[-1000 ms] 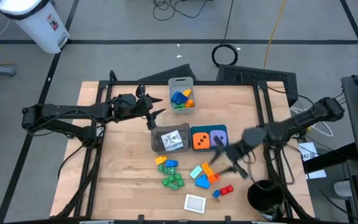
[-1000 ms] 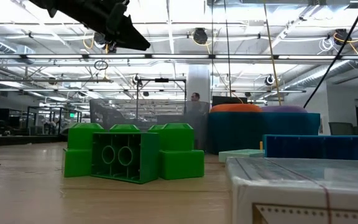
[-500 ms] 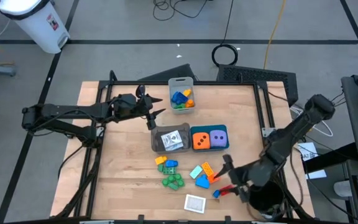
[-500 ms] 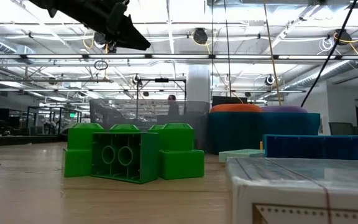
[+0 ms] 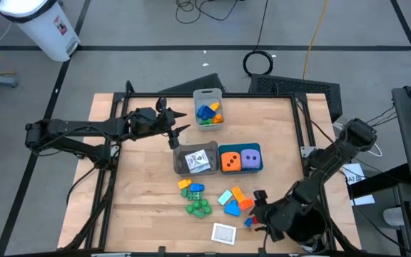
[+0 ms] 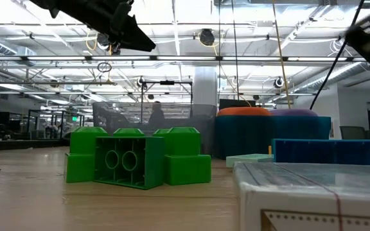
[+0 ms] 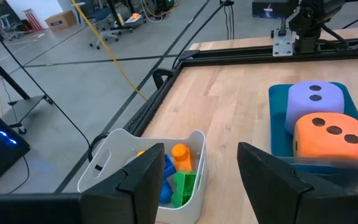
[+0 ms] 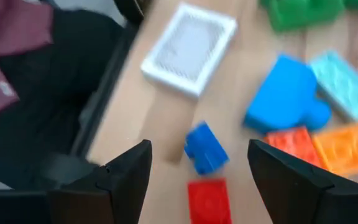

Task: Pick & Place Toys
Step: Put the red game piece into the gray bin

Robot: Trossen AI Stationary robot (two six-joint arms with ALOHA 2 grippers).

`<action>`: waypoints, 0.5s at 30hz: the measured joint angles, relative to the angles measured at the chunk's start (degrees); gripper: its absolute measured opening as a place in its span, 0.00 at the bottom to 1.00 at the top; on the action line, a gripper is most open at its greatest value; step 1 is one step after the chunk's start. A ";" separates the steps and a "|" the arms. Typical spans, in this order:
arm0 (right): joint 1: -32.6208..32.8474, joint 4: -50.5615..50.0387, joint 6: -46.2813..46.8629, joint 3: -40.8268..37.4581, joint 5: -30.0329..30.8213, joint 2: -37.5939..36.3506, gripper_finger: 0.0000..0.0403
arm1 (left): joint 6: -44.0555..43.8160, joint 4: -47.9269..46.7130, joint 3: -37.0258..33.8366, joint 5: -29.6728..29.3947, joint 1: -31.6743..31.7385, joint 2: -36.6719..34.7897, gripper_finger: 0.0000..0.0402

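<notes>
Right gripper [image 5: 260, 212], fingers apart, is hovering over blue brick [image 8: 204, 148] near bench's front edge; should be centring before closing.

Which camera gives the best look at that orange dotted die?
The left wrist view: the orange dotted die shows large at the right, dots plain. The high view shows it small from above; the low view catches only its top; the right wrist view misses it.

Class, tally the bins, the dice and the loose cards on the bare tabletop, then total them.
Rectangular plastic bins: 3 (pale grey bin, grey bin, teal bin)
Dotted dice: 2 (orange die, purple die)
Flat white-edged square card: 1
Total: 6
</notes>
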 joint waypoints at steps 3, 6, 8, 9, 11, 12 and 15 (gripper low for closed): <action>0.91 -3.12 2.03 0.00 -0.13 1.16 0.64 | 0.00 -0.02 0.00 0.00 0.02 0.02 0.52; 1.24 -5.32 3.27 -0.01 -0.12 2.58 0.62 | 0.02 -0.02 0.00 0.00 0.01 0.02 0.52; 1.30 -6.86 3.26 -0.01 0.01 3.22 0.61 | 0.01 -0.02 0.00 0.00 0.01 0.02 0.52; 1.30 -6.77 3.26 -0.03 0.01 3.52 0.61 | 0.02 0.00 0.00 0.00 0.02 0.02 0.52; 1.35 -6.74 2.99 -0.03 0.03 4.15 0.60 | 0.02 -0.03 0.00 0.00 0.02 0.02 0.52; 1.35 -6.74 3.00 -0.03 -0.01 4.45 0.60 | 0.02 0.00 0.00 0.00 0.02 0.02 0.52; 1.30 -6.60 2.87 -0.03 -0.17 6.05 0.58 | 0.02 0.04 0.00 0.00 0.02 0.02 0.52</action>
